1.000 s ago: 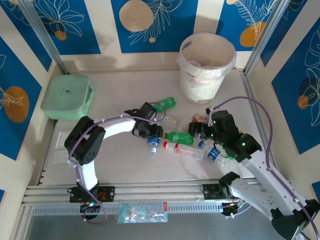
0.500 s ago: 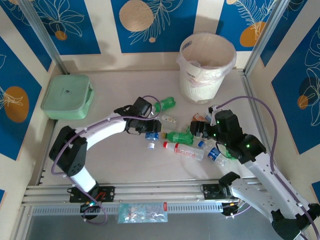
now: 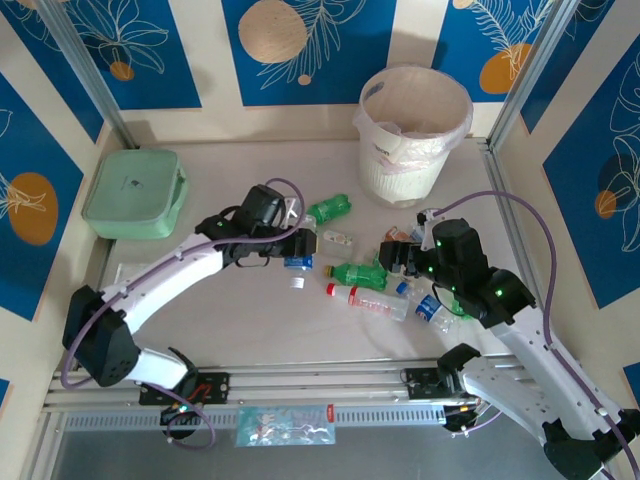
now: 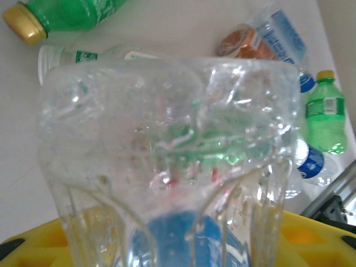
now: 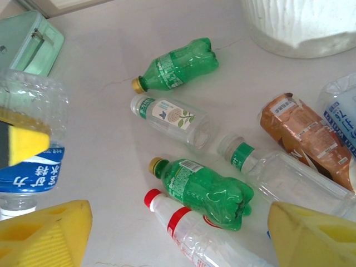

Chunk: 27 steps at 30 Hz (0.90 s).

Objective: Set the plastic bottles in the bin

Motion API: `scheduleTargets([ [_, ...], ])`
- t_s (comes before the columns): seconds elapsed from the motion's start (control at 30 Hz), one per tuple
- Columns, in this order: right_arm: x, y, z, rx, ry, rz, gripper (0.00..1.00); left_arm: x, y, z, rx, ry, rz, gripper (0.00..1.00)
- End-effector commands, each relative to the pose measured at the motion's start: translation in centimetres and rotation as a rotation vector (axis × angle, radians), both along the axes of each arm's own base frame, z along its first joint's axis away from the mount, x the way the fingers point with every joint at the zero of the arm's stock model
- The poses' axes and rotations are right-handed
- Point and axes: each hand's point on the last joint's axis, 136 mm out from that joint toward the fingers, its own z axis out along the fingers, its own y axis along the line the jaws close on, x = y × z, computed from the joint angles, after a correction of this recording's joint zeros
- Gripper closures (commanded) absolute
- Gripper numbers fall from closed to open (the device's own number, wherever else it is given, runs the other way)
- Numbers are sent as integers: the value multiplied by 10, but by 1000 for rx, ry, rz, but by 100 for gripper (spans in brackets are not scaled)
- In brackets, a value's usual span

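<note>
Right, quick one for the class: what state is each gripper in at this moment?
Left gripper: closed on a clear bottle with a blue label.
Right gripper: open, holding nothing.

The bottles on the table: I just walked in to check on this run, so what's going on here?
The left gripper is shut on a clear blue-labelled bottle near the middle of the table. The right gripper hangs open over the other bottles, which lie loose on their sides. The white bin stands at the far edge, apart from both arms.
</note>
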Motion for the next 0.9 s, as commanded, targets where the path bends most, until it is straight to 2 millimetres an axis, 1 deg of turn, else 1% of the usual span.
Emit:
scheduleTargets([
  [0.0, -1, 8, 7, 46, -19, 38, 17, -8, -7, 40, -81, -71, -55, 58],
  [0.1, -2, 17, 8, 76, -24, 83, 17, -15, -17, 65, -192, -109, -105, 58],
  [0.13, -3, 21, 11, 91, -29, 101, 17, -18, -21, 70, -226, -117, -124, 59],
  [0.27, -11, 48, 25, 191, -40, 242, 17, -24, -32, 89, -364, -158, -164, 61],
  [0.33, -20, 66, 34, 256, -50, 353, 17, -29, -37, 99, -443, -174, -191, 61],
  [0.4, -32, 82, 48, 328, -64, 473, 17, -35, -41, 111, -516, -198, -226, 62],
  [0.5, -44, 100, 63, 414, -69, 610, 15, -37, -42, 122, -576, -228, -232, 62],
  [0.57, -49, 108, 68, 450, -55, 670, 13, -40, -43, 133, -634, -245, -249, 62],
  [0.73, -47, 122, 71, 507, 0, 728, 8, -49, -47, 163, -782, -266, -295, 62],
  [0.8, -44, 124, 72, 518, 7, 733, 8, -50, -46, 168, -799, -274, -294, 62],
  [0.87, -46, 127, 72, 540, 11, 753, 8, -48, -44, 169, -796, -285, -278, 62],
])
